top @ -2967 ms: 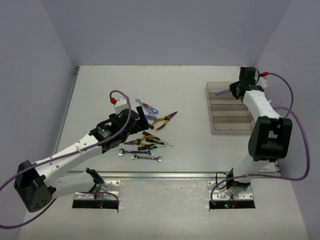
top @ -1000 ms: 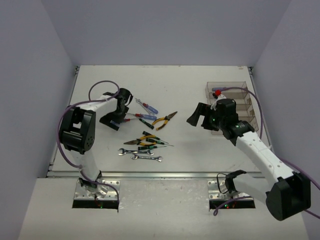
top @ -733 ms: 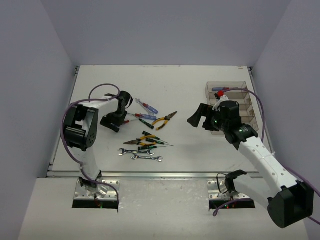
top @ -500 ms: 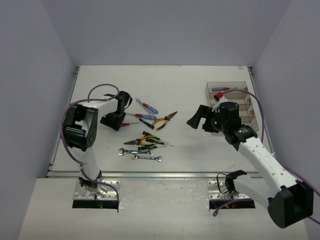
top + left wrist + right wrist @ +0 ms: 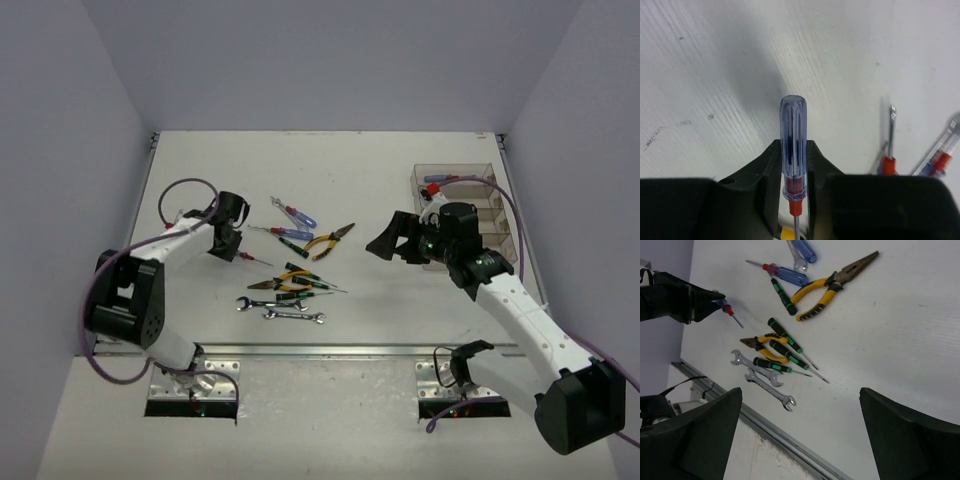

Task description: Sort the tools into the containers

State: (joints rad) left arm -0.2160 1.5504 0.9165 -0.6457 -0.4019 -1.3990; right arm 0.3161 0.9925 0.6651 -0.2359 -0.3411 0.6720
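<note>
My left gripper [image 5: 234, 247] is shut on a blue-handled screwdriver [image 5: 793, 142] with a red collar. Its thin shaft [image 5: 258, 260] points right toward the tool pile. Two more blue/red screwdrivers [image 5: 295, 212] lie at the back of the pile, beside yellow pliers [image 5: 328, 240]. Yellow pliers and green-handled screwdrivers [image 5: 292, 282] lie nearer, with two silver wrenches [image 5: 285, 312] in front. My right gripper [image 5: 392, 240] hangs open and empty between the pile and the clear containers [image 5: 462, 232]. One blue/red screwdriver [image 5: 437, 180] lies in the far bin.
In the right wrist view the pile [image 5: 785, 347] spreads below my open fingers [image 5: 695, 437], with the left gripper [image 5: 682, 302] at the upper left. A metal rail [image 5: 320, 350] runs along the table's near edge. Grey walls close in the left, back and right.
The left gripper has come down and shut on the blue screwdriver at the left of the pile. The right arm has moved away from the clear containers and opened its gripper.
</note>
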